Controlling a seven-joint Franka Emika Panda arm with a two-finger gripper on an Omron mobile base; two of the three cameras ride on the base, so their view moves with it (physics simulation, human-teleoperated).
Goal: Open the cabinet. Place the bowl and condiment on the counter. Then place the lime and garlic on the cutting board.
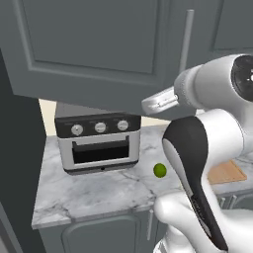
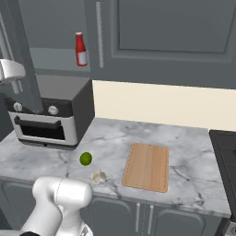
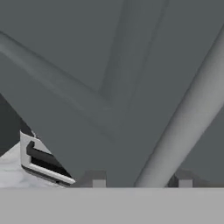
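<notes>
The cabinet's left door (image 1: 94,44) is swung open, and its long grey bar handle (image 3: 188,118) runs between the fingertips of my gripper (image 3: 141,181). The jaws stand apart, with a gap to the handle on one side. Inside the cabinet, the red condiment bottle (image 2: 80,48) stands on a shelf. The bowl is out of view. The lime (image 2: 85,159) (image 1: 159,170) and the garlic (image 2: 98,176) lie on the marble counter (image 2: 184,138), left of the wooden cutting board (image 2: 146,167).
A silver toaster oven (image 2: 46,124) (image 1: 99,141) stands on the counter under the open door. The cabinet's right door (image 2: 170,27) is closed. A dark stovetop (image 2: 226,152) borders the counter at the right.
</notes>
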